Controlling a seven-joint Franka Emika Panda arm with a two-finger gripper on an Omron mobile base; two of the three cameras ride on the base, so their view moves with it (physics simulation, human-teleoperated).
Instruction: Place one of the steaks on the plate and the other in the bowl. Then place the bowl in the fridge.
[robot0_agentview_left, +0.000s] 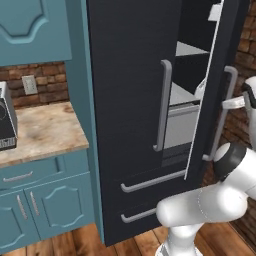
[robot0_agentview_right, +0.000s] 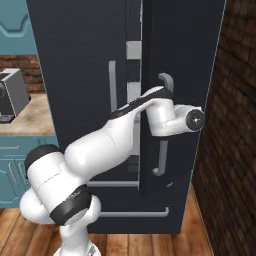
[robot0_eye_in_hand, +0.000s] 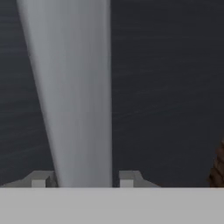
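Jaws straddle the grey handle (robot0_eye_in_hand: 74, 96) of the fridge (robot0_agentview_left: 125, 100) door, tips (robot0_eye_in_hand: 127, 178) just beside the bar, seemingly loose rather than clamped. A hasty pull could slip off. Room is tight: brick wall (robot0_agentview_right: 235, 125) close on one side, the other door (robot0_agentview_left: 130, 125) on the other.
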